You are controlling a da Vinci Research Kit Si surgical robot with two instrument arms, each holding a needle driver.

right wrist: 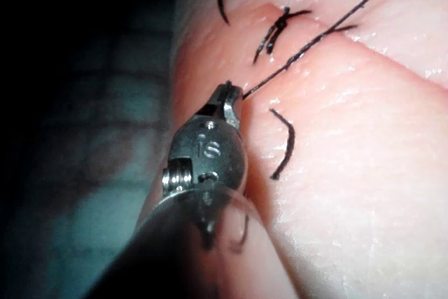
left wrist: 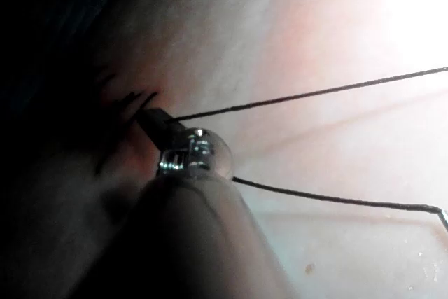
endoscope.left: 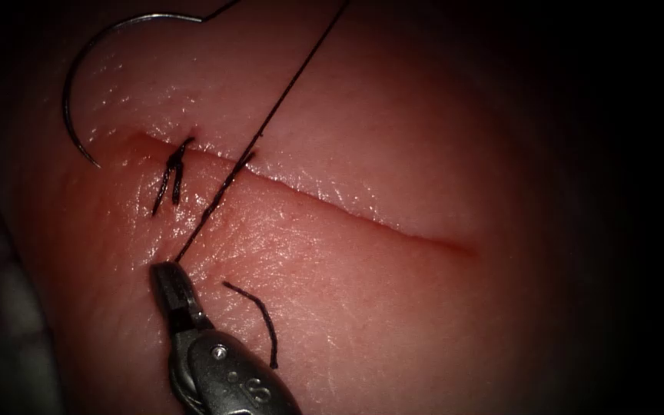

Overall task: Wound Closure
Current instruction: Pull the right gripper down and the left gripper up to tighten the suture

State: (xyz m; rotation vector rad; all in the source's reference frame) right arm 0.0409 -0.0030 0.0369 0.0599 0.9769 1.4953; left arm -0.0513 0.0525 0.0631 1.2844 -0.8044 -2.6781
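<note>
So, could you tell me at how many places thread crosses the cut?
2. A knotted stitch with cut ends sits near the cut's left end; just right of it, the thread crosses the cut. None looks hidden.

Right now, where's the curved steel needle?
The curved steel needle lies free on the tissue at the endoscope view's upper left, above the cut's left end, its tip near the knotted stitch; no tool holds it.
</note>
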